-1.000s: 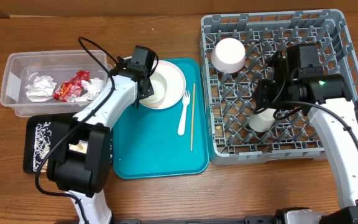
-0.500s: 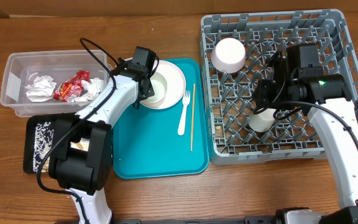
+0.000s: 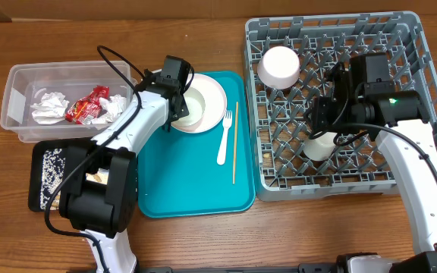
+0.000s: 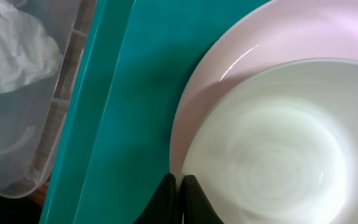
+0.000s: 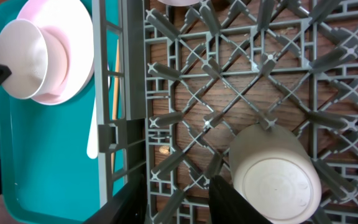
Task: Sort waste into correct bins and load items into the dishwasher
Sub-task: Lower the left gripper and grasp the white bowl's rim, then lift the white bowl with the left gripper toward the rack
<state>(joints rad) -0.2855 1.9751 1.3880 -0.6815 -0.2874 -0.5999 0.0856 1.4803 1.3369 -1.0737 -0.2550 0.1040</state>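
A white bowl sits on the pale plate at the back of the teal tray. My left gripper is shut on the bowl's left rim; in the left wrist view its fingers pinch the rim of the bowl. A white fork and a chopstick lie beside the plate. My right gripper is open and empty over the grey rack, just left of an upturned white cup. An upturned bowl stands in the rack's back left.
The clear tub at the left holds white napkins and a red wrapper. The black tray in front of it holds pale crumbs. The teal tray lies between the bins and the rack.
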